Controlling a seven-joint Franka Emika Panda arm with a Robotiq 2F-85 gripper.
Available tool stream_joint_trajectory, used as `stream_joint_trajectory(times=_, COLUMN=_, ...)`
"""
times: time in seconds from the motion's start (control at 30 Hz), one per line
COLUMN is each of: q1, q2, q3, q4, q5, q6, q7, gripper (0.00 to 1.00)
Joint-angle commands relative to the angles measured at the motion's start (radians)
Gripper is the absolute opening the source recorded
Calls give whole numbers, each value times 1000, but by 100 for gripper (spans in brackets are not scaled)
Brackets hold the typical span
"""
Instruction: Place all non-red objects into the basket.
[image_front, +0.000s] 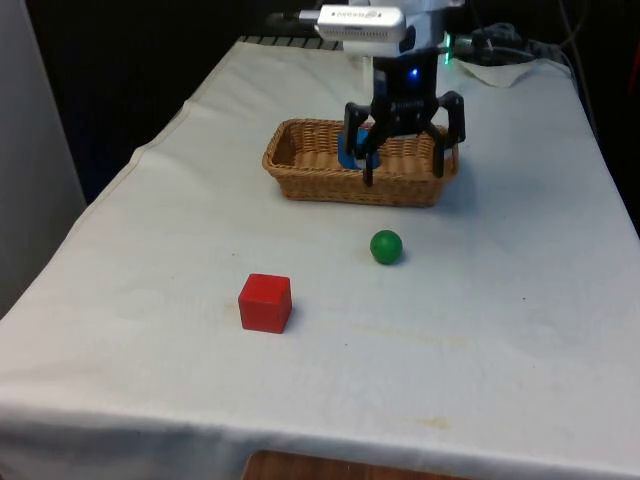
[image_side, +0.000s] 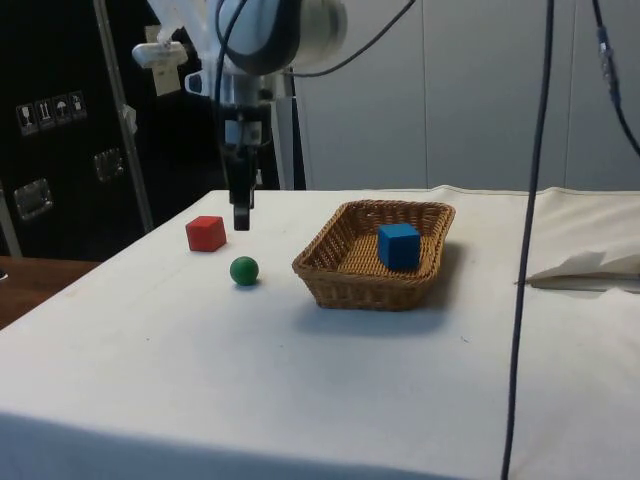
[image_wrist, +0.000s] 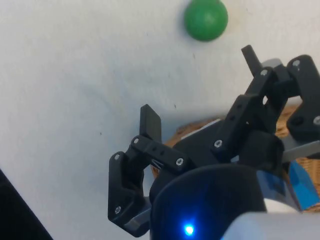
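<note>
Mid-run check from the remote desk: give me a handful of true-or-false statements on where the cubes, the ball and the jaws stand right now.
1. The blue cube lies inside the basket. True.
2. The green ball is in the basket. False: it sits on the white cloth, apart from the basket.
3. The gripper holds the green ball. False: its jaws are open and empty, up in the air.
4. The red cube rests on the cloth outside the basket. True.
5. The red cube touches the green ball. False: bare cloth lies between them.
</note>
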Motion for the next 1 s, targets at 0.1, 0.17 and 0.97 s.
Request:
stream_joint_trajectory(times=0.1, q1=-14, q2=44, q3=13, q4=43, q5=44, q6=-8, q7=-29, gripper=100)
stream_joint_trajectory(times=0.17, q1=-20, q2=73, q3=15, q4=67, q5=73, q6=-9, q7=-44, gripper=100)
stream_joint_trajectory(times=0.97, q1=-51, q2=227, q3=-5, q4=169, q5=246, q6=-30, q7=-158, gripper=100)
